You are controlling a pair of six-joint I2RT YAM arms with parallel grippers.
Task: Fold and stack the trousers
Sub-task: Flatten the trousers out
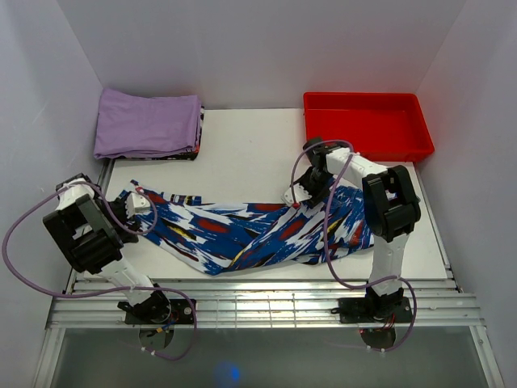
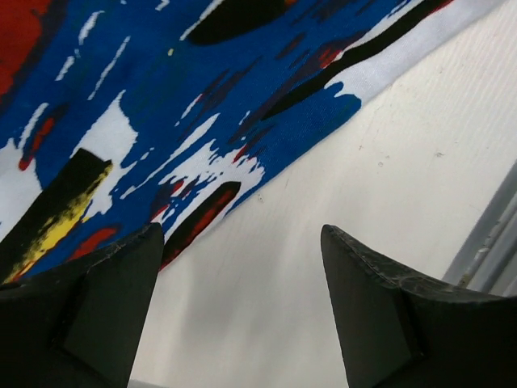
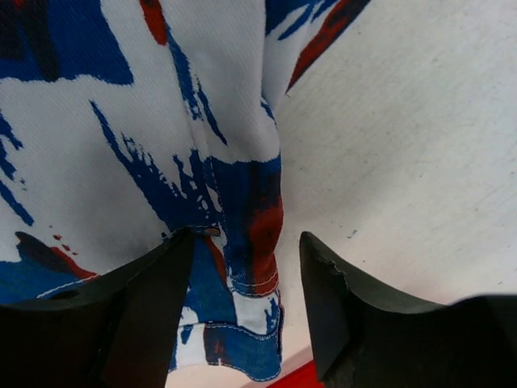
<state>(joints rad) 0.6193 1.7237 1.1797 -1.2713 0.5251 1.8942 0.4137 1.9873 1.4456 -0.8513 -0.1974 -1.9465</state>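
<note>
The trousers (image 1: 250, 230), printed blue, white, red and black, lie stretched across the table from left to right, partly bunched. My left gripper (image 1: 139, 208) is at their left end. In the left wrist view it (image 2: 242, 242) is open over bare table, with the trousers' edge (image 2: 202, 145) just past the left finger. My right gripper (image 1: 297, 196) is at the trousers' upper edge, right of centre. In the right wrist view it (image 3: 246, 242) is open, with a stitched, hemmed corner of the trousers (image 3: 250, 242) lying between the fingers, not clamped.
A folded lilac-purple cloth (image 1: 148, 124) lies at the back left on another printed piece. A red tray (image 1: 367, 125) stands at the back right. White walls enclose the table; a ribbed metal rail (image 1: 258, 303) runs along the near edge.
</note>
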